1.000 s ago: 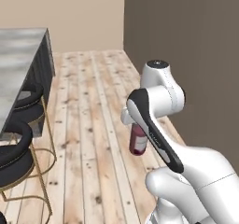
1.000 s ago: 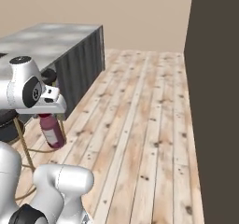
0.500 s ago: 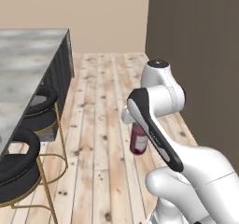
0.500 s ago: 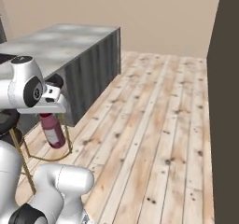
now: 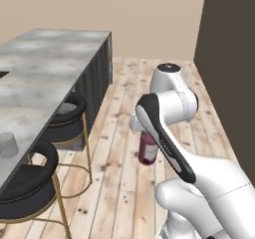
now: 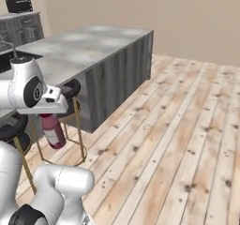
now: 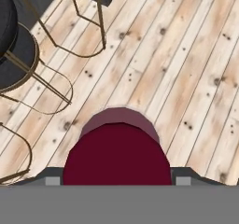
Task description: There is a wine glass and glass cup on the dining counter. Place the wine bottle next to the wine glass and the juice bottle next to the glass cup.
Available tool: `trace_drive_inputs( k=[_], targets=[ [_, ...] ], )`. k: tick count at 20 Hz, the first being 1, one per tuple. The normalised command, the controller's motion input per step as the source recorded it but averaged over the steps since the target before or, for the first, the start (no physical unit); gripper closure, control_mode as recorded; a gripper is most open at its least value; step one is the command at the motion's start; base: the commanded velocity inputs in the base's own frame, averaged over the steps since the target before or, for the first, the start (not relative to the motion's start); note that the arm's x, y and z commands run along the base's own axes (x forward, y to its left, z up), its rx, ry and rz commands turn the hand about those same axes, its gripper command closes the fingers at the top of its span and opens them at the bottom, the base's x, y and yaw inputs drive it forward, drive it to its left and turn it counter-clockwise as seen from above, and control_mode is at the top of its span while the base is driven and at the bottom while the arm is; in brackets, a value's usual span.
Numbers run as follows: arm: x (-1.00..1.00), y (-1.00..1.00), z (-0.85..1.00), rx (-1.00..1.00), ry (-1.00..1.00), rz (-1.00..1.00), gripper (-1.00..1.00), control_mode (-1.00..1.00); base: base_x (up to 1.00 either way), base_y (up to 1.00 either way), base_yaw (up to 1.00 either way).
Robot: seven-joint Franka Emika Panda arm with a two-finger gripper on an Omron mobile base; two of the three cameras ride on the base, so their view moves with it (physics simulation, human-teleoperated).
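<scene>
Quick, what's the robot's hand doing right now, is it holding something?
Gripper: closed on the squat pinkish-red juice bottle with a dark red round cap, carried upright above the wooden floor.

You see a light wooden plank floor with dark knots running across the room. Two black round-seated bar stools on slim brass legs stand side by side along the dark panelled side of the island; the farther stool sits just under the stone edge. A beige wall closes the far end. A dark brown panel rises at the right edge of the left base view.
</scene>
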Motion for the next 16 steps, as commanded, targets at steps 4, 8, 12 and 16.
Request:
trace_drive_inputs(
  k=[4, 8, 12, 16],
  targets=[
    [0.00, 0.00, 0.00, 0.00, 0.00, 0.00, 1.00, 1.00, 0.73, -0.25, 0.19],
    [0.00, 0.00, 0.00, 0.00, 0.00, 0.00, 1.00, 1.00, 0.72, -0.22, 0.25],
    [0.00, 0.00, 0.00, 0.00, 0.00, 0.00, 1.00, 1.00, 0.68, -0.12, 0.42],
    [0.00, 0.00, 0.00, 0.00, 0.00, 0.00, 1.00, 1.00, 0.60, -0.04, 0.60]
  ],
)
